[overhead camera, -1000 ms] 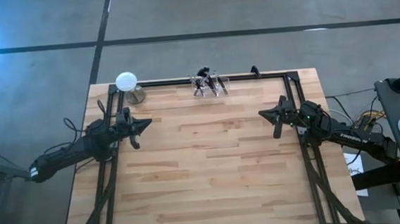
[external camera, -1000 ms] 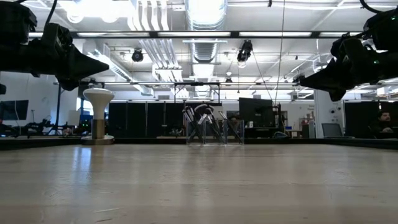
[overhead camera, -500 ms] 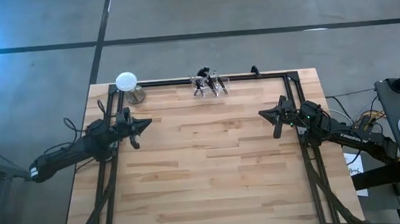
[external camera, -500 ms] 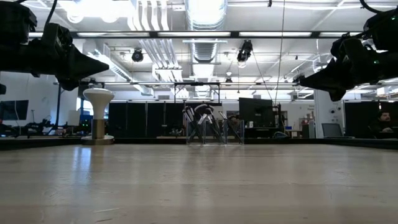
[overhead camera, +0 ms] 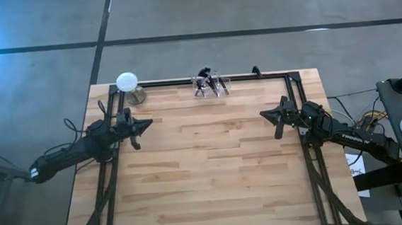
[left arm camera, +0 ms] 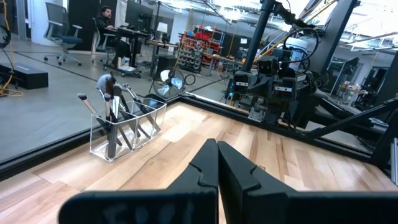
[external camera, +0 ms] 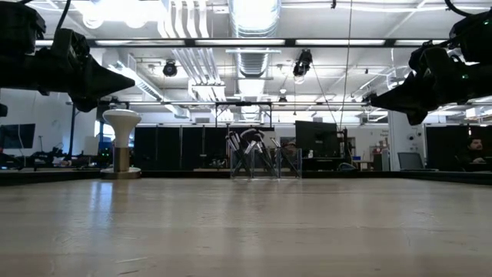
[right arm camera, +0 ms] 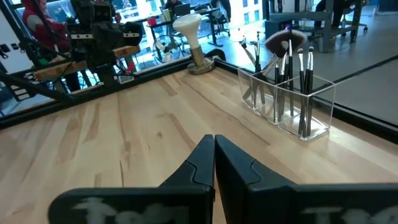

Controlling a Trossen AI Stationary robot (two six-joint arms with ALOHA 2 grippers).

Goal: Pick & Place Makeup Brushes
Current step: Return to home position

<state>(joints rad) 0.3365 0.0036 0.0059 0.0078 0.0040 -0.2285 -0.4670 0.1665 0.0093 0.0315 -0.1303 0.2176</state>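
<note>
The makeup brushes (overhead camera: 208,83) stand bristles-up in a clear plastic organizer (right arm camera: 287,104) at the middle of the table's far edge; several thin dark ones and one with a wide fluffy head (right arm camera: 285,41) show in the right wrist view, and the brushes (left arm camera: 115,112) also show in the left wrist view. My left gripper (overhead camera: 147,122) hovers shut above the table's left side, pointing right. My right gripper (overhead camera: 264,114) hovers shut above the right side, pointing left. Both are well short of the organizer.
A white ball-topped metal stand (overhead camera: 130,87) sits at the far left corner. A black frame rail (overhead camera: 255,76) runs along the far edge and down both sides. The wooden tabletop (overhead camera: 211,161) lies bare between the arms. A person (left arm camera: 109,25) sits at a desk beyond the table.
</note>
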